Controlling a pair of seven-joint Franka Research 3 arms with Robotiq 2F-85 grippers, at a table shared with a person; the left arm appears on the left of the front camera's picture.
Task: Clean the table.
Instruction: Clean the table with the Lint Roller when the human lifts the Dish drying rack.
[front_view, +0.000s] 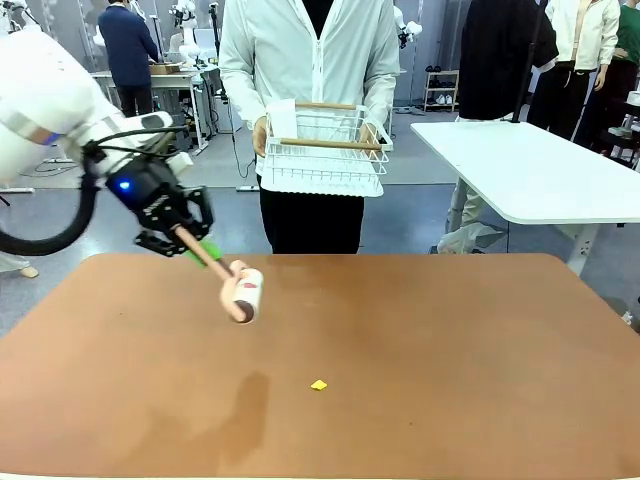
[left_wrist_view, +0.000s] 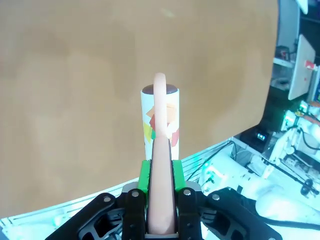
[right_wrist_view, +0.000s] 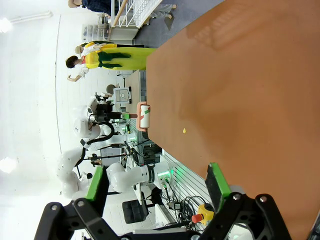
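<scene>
1. The step in hand looked like the approach before rolling. The left arm (front_view: 60, 110) carried a lint roller with a pale pink handle and a white, colour-flecked roll (front_view: 243, 290). The roll hung over the far left part of the large reddish-brown matte counter (front_view: 450, 350), seemingly lifted clear of it, since its shadow fell well apart on the near side.
2. The left jaws were clenched on the pink handle, with a green pad on either side and the handle running straight out between them.
3. A small yellow scrap (front_view: 319, 384) lay on the counter near the middle, nearer and to the right of the roll and well apart from it.
4. The next move probably called for lowering the roll flat onto the counter and drawing it over the scrap, pressing firmly enough to make it stick.
5. The left arm came in from the left with its wrist tipped down and rightward, so the roller pointed toward the centre.
6. The right jaws stood released, with their green pads wide apart and nothing between them.
7. At the far side, a person (front_view: 300, 60) held a white wire rack with wooden handles (front_view: 320, 165) off the counter.
</scene>
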